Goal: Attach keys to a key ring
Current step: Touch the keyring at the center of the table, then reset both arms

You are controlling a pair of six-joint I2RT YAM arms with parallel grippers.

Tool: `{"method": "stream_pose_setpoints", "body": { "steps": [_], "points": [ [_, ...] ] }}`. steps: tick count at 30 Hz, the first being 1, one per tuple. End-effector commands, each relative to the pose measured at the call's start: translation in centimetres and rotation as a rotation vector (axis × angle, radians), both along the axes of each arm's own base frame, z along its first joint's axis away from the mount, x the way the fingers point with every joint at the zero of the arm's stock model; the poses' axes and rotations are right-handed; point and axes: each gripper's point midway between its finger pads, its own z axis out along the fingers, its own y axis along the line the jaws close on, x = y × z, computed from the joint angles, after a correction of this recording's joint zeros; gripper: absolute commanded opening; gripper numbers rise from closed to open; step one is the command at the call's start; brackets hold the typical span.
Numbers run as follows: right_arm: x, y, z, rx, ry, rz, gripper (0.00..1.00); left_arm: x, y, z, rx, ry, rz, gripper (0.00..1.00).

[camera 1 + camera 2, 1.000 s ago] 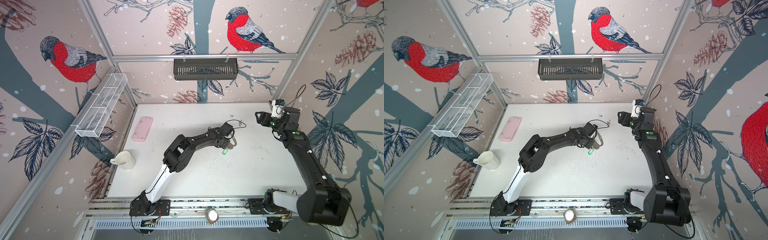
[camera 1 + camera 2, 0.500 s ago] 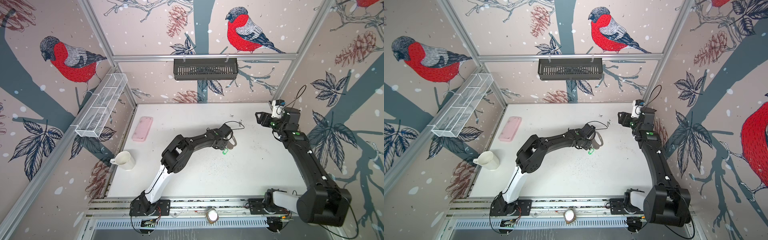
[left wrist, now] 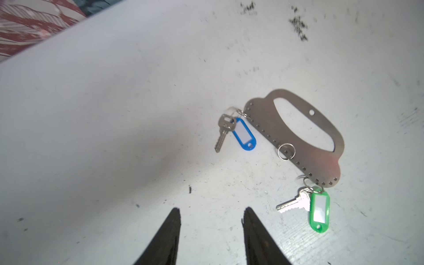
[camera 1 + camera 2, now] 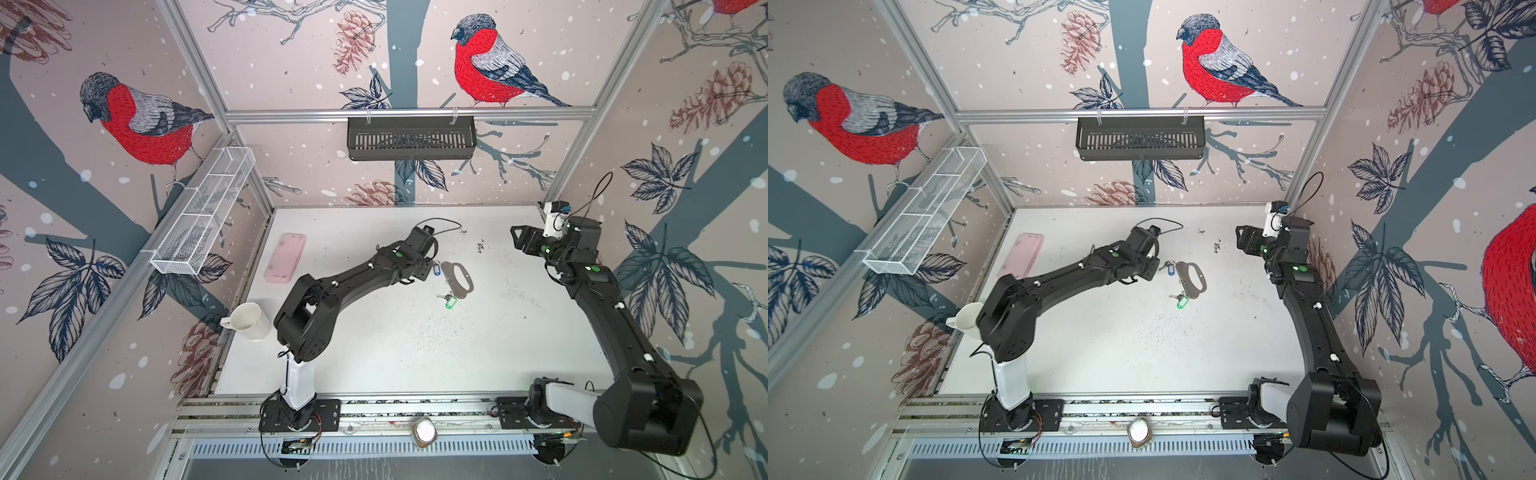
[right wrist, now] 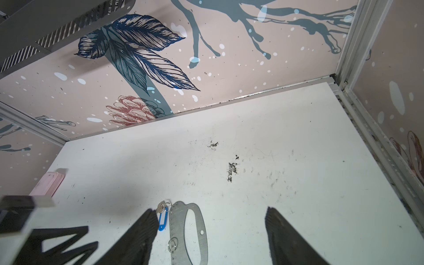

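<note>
Left wrist: left pincer [image 3: 211, 208] released, empty, near thin grey metal key ring [image 3: 263, 112]; right pincer [image 5: 210, 208] likewise. Risk: bumping ring, sliding it.

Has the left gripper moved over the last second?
Yes. In a top view the left gripper has pulled back off the key ring, toward the pink case.

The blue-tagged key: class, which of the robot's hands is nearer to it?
Left. The left hand hovers close beside the blue-tagged key; the right hand is farther off, beyond the key ring.
</note>
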Motion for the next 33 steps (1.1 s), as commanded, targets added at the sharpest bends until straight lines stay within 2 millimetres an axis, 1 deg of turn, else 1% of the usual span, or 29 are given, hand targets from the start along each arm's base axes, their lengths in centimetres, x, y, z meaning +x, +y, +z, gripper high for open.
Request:
{"method": "stream_pose_setpoints", "body": {
  "steps": [1,4,6,8,10,11,13,15,16,17,18,22,26,29,33],
  "points": [
    [0.1,-0.3,1.0,0.008,-0.038,-0.010,0.76,1.9,2.3,6.0,-0.045,-0.192,0.049,0.49],
    [-0.1,-0.6,1.9,0.040,-0.068,-0.011,0.76,2.4,6.3,10.2,-0.054,-0.292,0.116,0.53],
    [-0.4,-1.0,2.5,0.056,-0.104,-0.030,0.77,2.5,9.3,12.4,-0.054,-0.346,0.169,0.55],
    [-0.6,-1.4,2.8,0.066,-0.136,-0.037,0.79,2.5,11.8,14.2,-0.056,-0.404,0.208,0.59],
    [-0.7,-1.5,2.8,0.086,-0.140,-0.030,0.80,2.5,14.2,15.3,-0.055,-0.448,0.257,0.61],
    [-0.7,-1.4,2.9,0.089,-0.140,-0.021,0.81,2.4,15.0,15.7,-0.055,-0.461,0.274,0.62],
    [-0.6,-1.4,2.9,0.091,-0.141,-0.019,0.82,2.4,16.8,16.0,-0.044,-0.475,0.315,0.64],
    [-0.6,-1.5,3.0,0.084,-0.145,-0.021,0.83,2.5,18.1,16.0,-0.023,-0.482,0.344,0.67],
    [-0.5,-1.7,3.1,0.082,-0.143,-0.030,0.94,2.6,18.7,16.0,-0.014,-0.484,0.361,0.69],
    [-0.5,-1.8,3.2,0.078,-0.145,-0.037,1.00,2.7,19.3,16.1,-0.009,-0.484,0.373,0.81],
    [-0.4,-2.2,3.2,0.074,-0.139,-0.055,1.00,2.8,19.8,16.1,-0.004,-0.482,0.381,0.98],
    [-0.3,-3.5,2.9,0.067,-0.117,-0.122,1.00,2.9,21.4,16.4,-0.003,-0.489,0.420,0.99],
    [-0.3,-4.8,2.6,0.063,-0.108,-0.185,1.00,2.8,22.3,16.4,-0.034,-0.483,0.429,0.99],
    [-0.2,-5.0,2.1,0.060,-0.107,-0.196,1.00,3.0,23.6,15.5,-0.075,-0.457,0.457,0.99],
    [0.0,-5.3,1.2,0.055,-0.085,-0.213,1.00,3.1,25.6,13.8,-0.071,-0.447,0.529,0.99]
  ]
}}
